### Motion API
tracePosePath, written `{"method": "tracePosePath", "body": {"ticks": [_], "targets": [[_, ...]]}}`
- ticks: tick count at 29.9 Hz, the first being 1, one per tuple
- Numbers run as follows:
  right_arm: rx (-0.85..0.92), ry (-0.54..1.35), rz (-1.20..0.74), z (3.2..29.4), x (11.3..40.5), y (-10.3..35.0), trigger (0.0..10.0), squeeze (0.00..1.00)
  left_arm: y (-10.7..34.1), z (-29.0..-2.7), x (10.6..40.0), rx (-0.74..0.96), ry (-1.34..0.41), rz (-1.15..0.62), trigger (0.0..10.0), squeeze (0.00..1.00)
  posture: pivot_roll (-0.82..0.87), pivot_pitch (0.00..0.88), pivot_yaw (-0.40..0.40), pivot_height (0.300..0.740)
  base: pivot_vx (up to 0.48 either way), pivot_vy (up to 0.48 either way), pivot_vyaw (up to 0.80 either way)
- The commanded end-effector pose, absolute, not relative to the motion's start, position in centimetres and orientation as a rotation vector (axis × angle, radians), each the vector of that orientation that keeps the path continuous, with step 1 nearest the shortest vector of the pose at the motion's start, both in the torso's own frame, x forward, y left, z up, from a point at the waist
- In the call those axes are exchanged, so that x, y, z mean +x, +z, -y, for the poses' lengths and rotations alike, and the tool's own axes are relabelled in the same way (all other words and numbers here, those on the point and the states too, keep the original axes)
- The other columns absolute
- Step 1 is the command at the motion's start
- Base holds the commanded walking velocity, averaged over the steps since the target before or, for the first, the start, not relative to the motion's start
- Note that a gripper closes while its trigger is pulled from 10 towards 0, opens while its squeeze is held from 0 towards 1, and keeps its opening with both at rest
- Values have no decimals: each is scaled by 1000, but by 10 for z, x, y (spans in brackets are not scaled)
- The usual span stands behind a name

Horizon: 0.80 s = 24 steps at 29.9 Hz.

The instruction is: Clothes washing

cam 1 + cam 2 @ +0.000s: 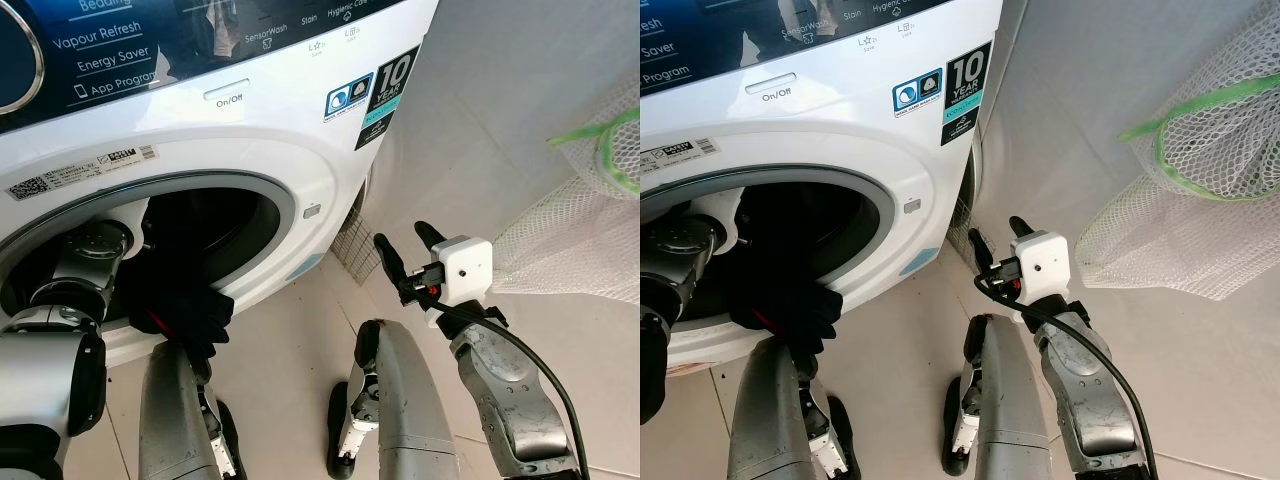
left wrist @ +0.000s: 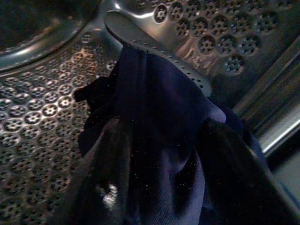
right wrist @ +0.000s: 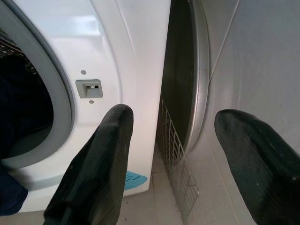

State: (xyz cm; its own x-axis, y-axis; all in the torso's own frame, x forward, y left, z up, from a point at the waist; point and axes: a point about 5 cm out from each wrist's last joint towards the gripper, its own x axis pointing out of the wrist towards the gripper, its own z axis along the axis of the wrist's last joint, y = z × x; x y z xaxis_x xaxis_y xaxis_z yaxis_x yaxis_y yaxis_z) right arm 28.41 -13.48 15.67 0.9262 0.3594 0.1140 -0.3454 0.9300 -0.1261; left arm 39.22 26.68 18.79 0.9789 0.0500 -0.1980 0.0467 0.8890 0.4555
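The left end effector is closed on a dark garment inside the washing machine drum. Fabric is soft, light, drapes; grip a bunched fold. The right end effector is wide open, empty.

left arm bent forward, wrist reaching ahead, left gripper clamped down with something between its fingers. right arm raised, right gripper pointing forward, fingers spread wide.

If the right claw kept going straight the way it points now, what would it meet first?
Probably the washing machine's right front corner or the narrow gap beside it, where a wire rack stands. The right claw is open; depth is unclear.
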Motion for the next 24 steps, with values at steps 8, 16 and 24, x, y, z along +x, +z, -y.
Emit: {"method": "tracePosePath", "body": {"ticks": [8, 16, 24], "targets": [[-97, 344, 117, 139, 280, 153, 10000, 0, 171, -266, 387, 441, -17, -252, 10000, 1000, -15, 394, -155, 511, 0, 0, 0], [-98, 344, 118, 138, 280, 153, 10000, 0, 169, -265, 387, 430, -19, -252, 10000, 1000, -13, 395, -153, 511, 0, 0, 0], [-96, 345, 118, 138, 280, 153, 10000, 0, 170, -263, 388, 397, -22, -238, 10000, 1000, -10, 393, -152, 511, 0, 0, 0]]}}
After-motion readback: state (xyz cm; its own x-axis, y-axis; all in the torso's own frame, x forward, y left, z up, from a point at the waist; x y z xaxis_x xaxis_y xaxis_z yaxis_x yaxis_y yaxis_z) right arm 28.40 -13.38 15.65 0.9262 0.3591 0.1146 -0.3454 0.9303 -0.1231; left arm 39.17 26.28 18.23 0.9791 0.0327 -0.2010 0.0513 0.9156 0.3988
